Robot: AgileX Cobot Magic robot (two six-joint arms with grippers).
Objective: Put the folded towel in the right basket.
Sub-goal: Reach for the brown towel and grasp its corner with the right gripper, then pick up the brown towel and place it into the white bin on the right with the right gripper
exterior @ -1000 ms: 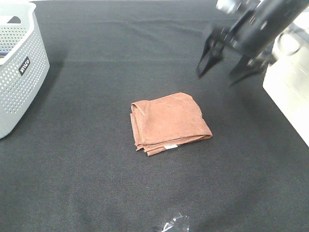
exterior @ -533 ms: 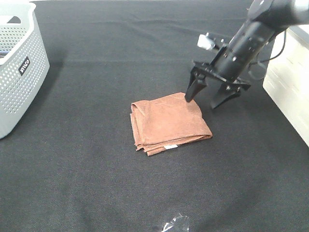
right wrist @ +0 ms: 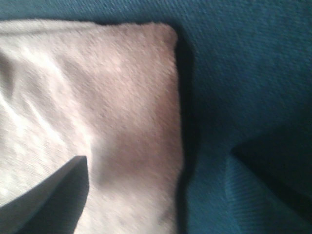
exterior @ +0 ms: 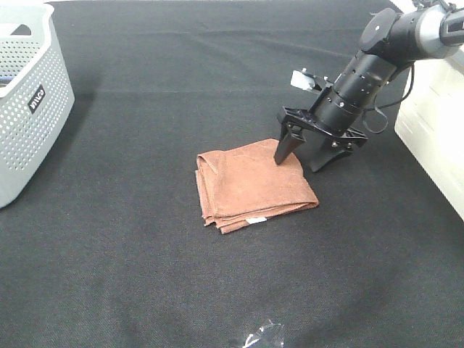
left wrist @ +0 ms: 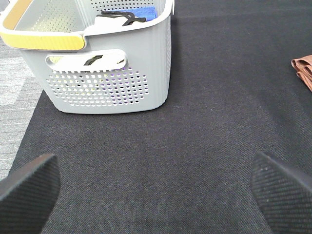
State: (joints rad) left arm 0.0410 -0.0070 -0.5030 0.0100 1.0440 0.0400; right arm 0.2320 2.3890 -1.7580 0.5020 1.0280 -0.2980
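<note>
Brown towel [exterior: 250, 185] corner between parted tips of right pincer [exterior: 298, 162], one tip over cloth.

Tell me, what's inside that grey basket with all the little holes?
Inside the grey basket, a blue item and a black item show over the rim. The walls hide whatever lies deeper.

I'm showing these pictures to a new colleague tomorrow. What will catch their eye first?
Most likely the rust-brown folded towel, lying in the middle of the black cloth-covered table. Next comes the black right gripper at the towel's far right corner, its fingers spread, one over the towel and one over the table beside it. The pale perforated plastic basket at the left edge stands out too.
</note>
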